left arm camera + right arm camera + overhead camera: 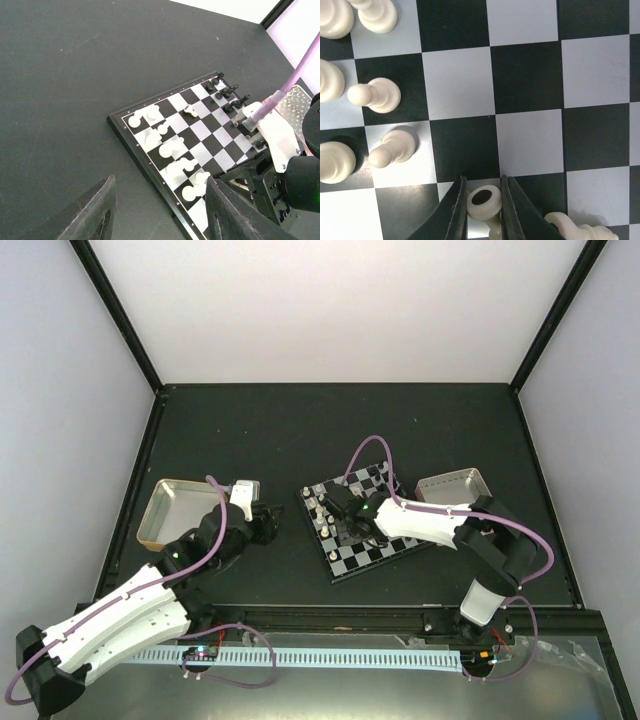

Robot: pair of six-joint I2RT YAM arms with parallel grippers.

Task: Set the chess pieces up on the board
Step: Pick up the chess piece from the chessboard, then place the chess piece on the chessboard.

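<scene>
Top external: fixed high above and behind the arm bases, tilted down toward the far wall, set back enough to take in the whole table (300,430), both arms and the board (372,558) right of centre.

Left wrist: held low at the left, facing rightward and obliquely across the board (200,131) from middling range (left gripper (160,190) spread wide along the bottom edge), catching the right arm (280,145) at the right.

Right wrist: pointed straight down, very near the board (527,75), with the right gripper (483,186) pinching a cream piece (484,202) at the bottom edge. Shares with both others the cream pieces (320,508) on the board's left side.
</scene>
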